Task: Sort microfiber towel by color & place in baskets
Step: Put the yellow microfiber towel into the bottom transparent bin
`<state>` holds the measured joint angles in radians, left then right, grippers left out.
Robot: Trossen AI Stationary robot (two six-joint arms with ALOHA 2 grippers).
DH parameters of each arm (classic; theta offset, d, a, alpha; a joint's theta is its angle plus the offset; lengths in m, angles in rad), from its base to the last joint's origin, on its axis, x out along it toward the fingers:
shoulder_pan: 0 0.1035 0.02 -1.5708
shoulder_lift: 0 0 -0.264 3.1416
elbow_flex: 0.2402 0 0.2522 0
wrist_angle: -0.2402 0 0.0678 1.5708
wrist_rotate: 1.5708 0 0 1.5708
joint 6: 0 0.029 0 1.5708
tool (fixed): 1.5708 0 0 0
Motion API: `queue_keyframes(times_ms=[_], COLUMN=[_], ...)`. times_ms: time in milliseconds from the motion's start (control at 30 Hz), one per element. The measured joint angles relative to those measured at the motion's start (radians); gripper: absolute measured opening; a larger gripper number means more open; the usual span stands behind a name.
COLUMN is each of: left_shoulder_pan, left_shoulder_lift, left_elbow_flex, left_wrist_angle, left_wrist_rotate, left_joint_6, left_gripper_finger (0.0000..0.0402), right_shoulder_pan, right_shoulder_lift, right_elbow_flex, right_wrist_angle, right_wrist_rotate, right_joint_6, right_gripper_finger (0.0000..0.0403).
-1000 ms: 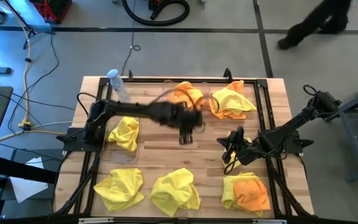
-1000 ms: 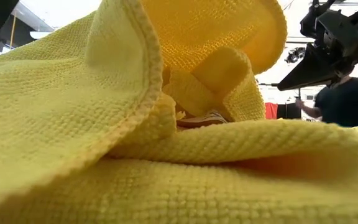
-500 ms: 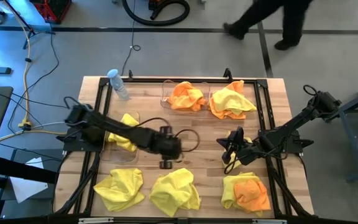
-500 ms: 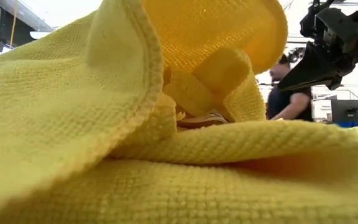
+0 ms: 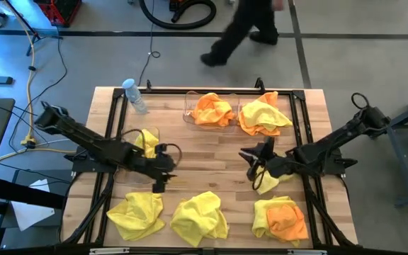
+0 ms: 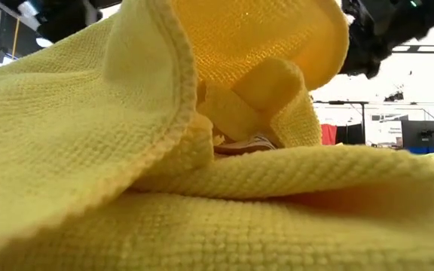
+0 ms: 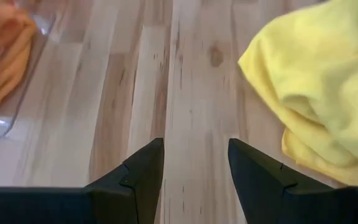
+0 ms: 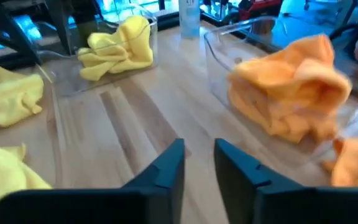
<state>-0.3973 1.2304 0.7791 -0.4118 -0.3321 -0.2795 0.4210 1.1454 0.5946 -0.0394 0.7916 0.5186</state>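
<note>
Left jaws (image 7: 194, 171) parted, empty, right jaws (image 8: 199, 163) narrowly apart — crumpled fuzzy yellow towel (image 7: 319, 93), clear orange-filled tub (image 8: 253, 74), plank tabletop (image 7: 191, 81)

yellow towels (image 5: 200, 218): 6 | orange towels (image 5: 213, 110): 3 | baskets (image 5: 188, 108): 2 | water bottle (image 5: 134, 95): 1

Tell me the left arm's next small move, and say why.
Probably ease the left gripper forward and down onto the middle front yellow towel. Its fingers are open and empty above bare table, that towel lies just ahead, and the basket holding a yellow towel is close behind it.
</note>
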Motion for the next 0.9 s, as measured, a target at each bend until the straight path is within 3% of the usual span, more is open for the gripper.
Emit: queue_keyframes(times_ms=[100, 233, 400, 633, 900], left_shoulder_pan=[0.001, 0.008, 0.023, 0.031, 0.031], left_shoulder_lift=[-0.082, -0.160, -0.206, -0.214, -0.214], left_elbow_flex=[-0.077, -0.161, -0.229, -0.243, -0.243], left_wrist_angle=[0.055, 0.142, 0.244, 0.262, 0.264], left_wrist_rotate=[-0.002, -0.002, 0.006, 0.006, 0.006], left_joint_6=[0.022, 0.061, 0.072, 0.056, 0.055], left_gripper_finger=[0.0168, 0.0168, 0.0168, 0.0168, 0.0168], right_shoulder_pan=[-0.054, -0.136, -0.204, -0.216, -0.171], right_shoulder_lift=[0.000, 0.012, 0.053, 0.138, 0.250], right_elbow_flex=[0.119, 0.250, 0.295, 0.197, 0.030], right_wrist_angle=[-0.222, -0.592, -0.885, -0.953, -0.840], right_wrist_rotate=[-0.081, -0.226, -0.382, -0.616, -0.741], right_joint_6=[0.045, 0.233, 0.457, 0.702, 0.880], right_gripper_finger=[0.0135, 0.0186, 0.0223, 0.0227, 0.0227])
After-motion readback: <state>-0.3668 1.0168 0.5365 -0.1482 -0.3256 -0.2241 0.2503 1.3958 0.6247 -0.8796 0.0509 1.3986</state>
